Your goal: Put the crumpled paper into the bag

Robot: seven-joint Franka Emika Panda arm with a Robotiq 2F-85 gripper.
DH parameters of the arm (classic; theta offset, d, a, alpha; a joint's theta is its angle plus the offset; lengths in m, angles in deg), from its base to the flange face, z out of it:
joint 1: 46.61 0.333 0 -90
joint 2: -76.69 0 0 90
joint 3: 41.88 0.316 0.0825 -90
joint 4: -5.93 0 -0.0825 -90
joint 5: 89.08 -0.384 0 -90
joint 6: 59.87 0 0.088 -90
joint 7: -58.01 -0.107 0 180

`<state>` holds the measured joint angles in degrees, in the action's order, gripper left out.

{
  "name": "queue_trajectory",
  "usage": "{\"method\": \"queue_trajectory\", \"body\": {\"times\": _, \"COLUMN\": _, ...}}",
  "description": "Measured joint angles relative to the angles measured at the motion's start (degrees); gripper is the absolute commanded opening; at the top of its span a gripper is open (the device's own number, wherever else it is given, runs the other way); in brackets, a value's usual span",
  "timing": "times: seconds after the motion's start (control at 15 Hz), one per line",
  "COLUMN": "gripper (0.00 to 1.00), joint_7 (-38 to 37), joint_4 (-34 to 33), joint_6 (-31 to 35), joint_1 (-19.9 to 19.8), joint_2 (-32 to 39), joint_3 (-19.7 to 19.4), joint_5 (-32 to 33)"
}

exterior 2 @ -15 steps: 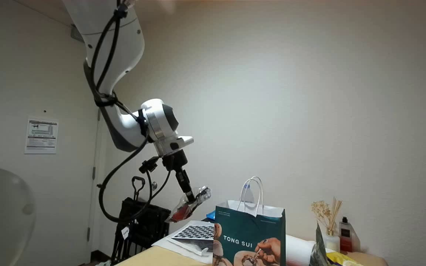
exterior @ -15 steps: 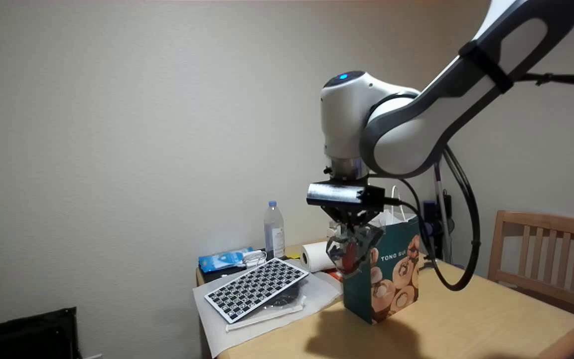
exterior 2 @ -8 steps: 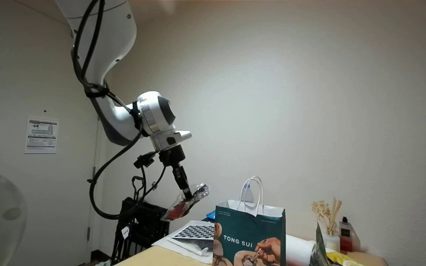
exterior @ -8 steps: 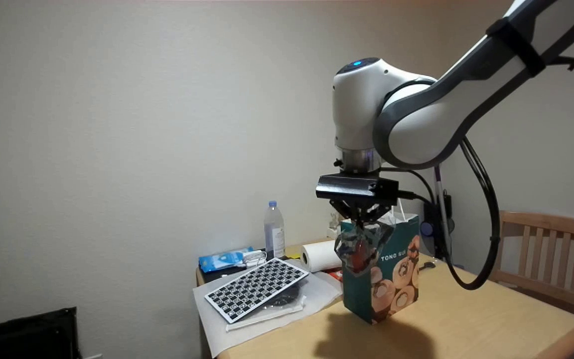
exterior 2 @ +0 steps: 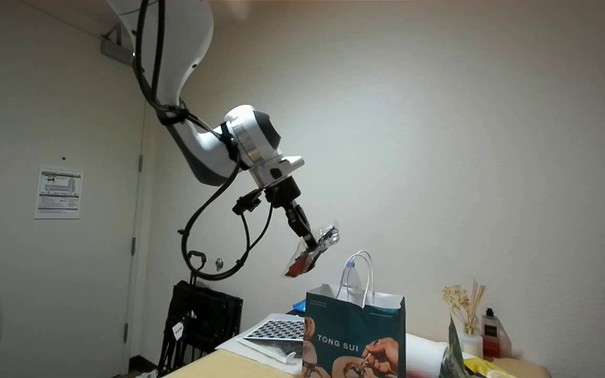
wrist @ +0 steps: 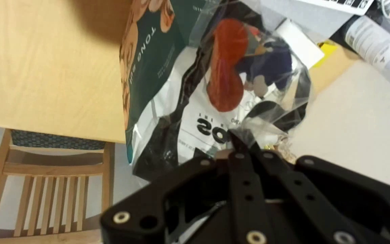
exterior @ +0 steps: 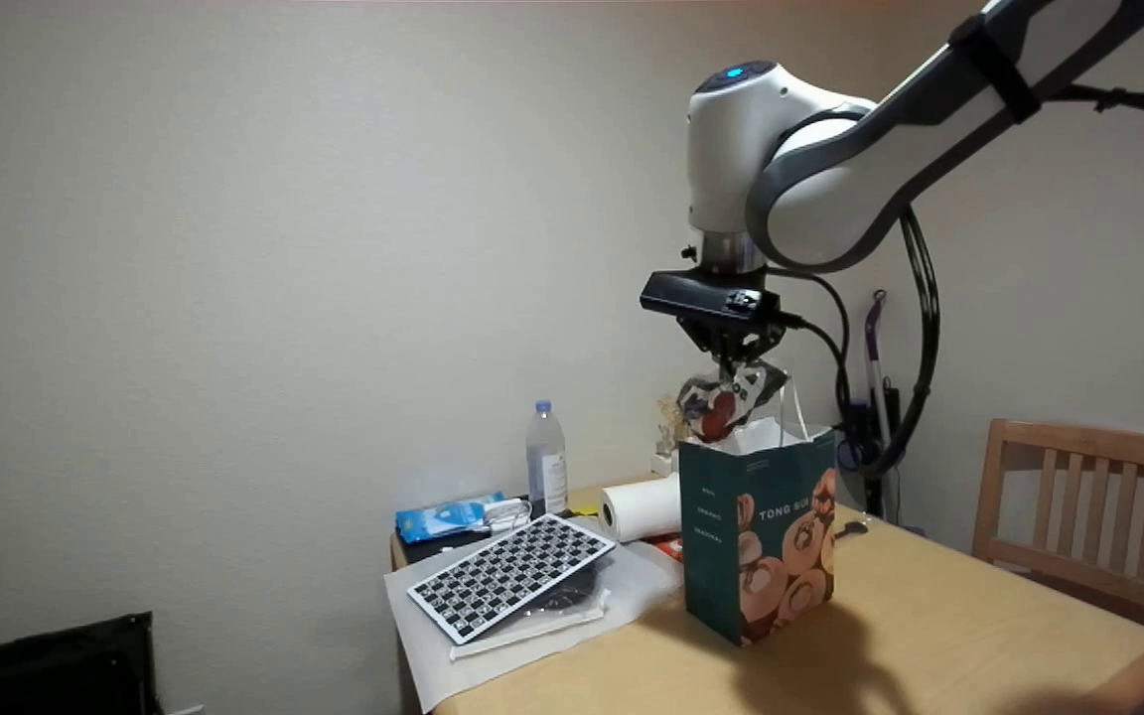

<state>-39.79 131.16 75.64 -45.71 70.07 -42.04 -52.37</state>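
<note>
Desk (exterior: 969,606) carries the bag (exterior 2: 354,332), standing upright. In an exterior view, hand (exterior 2: 311,245) is at the bag's 11 o'clock, pinching the crumpled wrapper (exterior 2: 308,259); wrapper sits higher than the bag's top edge, apart from it.

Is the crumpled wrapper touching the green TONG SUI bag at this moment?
Apart. In an exterior view, a strip of wall shows between the crumpled wrapper and the green bag, whose rim lies lower.
</note>
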Motion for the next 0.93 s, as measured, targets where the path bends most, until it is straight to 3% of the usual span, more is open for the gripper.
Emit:
{"method": "queue_trajectory", "body": {"times": 0.4, "gripper": 0.00, "joint_7": -10.5, "joint_4": -3.8, "joint_6": -4.2, "joint_1": -3.0, "joint_2": 3.6, "joint_3": -0.1, "joint_5": 9.7}}
{"method": "queue_trajectory", "body": {"times": 0.8, "gripper": 0.00, "joint_7": -11.1, "joint_4": -4.7, "joint_6": -5.3, "joint_1": -2.9, "joint_2": 11.1, "joint_3": -1.1, "joint_5": 8.1}}
{"method": "queue_trajectory", "body": {"times": 0.87, "gripper": 0.26, "joint_7": -10.9, "joint_4": -5.0, "joint_6": -5.3, "joint_1": -2.7, "joint_2": 12.3, "joint_3": -1.1, "joint_5": 7.2}}
{"method": "queue_trajectory", "body": {"times": 0.93, "gripper": 0.28, "joint_7": -10.5, "joint_4": -5.3, "joint_6": -5.3, "joint_1": -2.5, "joint_2": 13.4, "joint_3": -1.0, "joint_5": 6.3}}
